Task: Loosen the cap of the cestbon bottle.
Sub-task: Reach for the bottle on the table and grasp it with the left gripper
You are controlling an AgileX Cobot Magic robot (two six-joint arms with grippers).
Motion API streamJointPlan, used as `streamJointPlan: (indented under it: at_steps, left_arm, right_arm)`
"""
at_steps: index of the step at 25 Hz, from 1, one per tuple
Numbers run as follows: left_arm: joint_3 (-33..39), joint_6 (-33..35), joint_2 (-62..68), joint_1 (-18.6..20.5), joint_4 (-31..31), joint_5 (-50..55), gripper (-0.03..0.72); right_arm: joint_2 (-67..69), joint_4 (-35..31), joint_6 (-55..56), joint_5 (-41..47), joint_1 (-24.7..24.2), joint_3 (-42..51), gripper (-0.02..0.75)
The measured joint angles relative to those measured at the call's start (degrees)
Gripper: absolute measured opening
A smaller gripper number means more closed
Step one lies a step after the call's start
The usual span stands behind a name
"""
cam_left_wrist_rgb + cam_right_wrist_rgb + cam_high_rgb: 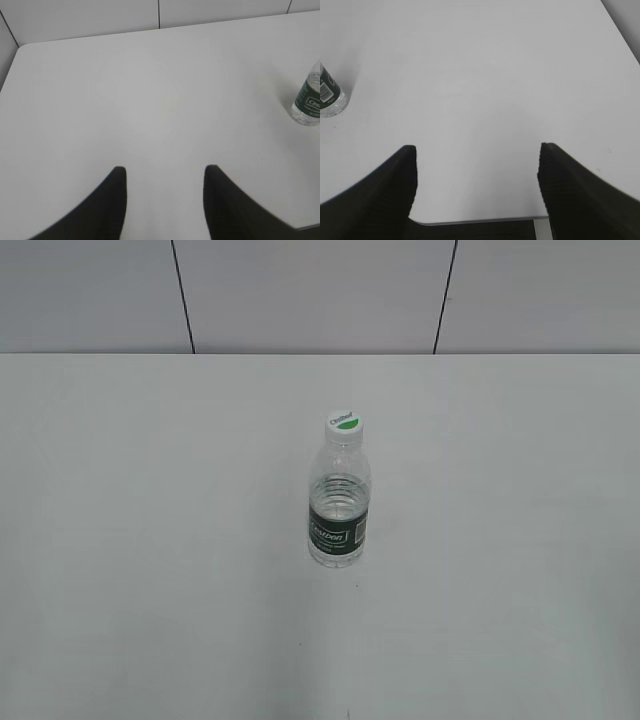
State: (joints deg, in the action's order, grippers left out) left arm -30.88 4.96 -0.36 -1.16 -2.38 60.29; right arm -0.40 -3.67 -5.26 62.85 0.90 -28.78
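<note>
Standing upright near the middle of the bench [150, 540], the one cestbon bottle [339, 502] wears its one white cap [346, 426], untouched. My left tool [165, 172] and right tool [476, 150] both hang released, fingers spread, well apart from the bottle on either side. I judge one tool should clamp the bottle's body firmly while the other pinches the cap squarely and twists.

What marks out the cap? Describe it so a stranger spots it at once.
On the white table stands one small clear bottle with a dark green label, upright near the middle. The cap sits on its top: round and white, with a green leaf-like mark, the only green-on-white disc there.
</note>
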Motion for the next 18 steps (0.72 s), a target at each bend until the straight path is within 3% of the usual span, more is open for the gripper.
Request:
streamJointPlan:
  at_steps: [15,18]
  left_arm:
    - [0.00,0.00,0.00,0.00,0.53,0.00,0.312]
    - [0.00,0.00,0.00,0.00,0.59,0.00,0.359]
  right_arm:
    - [0.00,0.31,0.00,0.00,0.00,0.00,0.577]
    - [0.00,0.31,0.00,0.00,0.00,0.00,0.577]
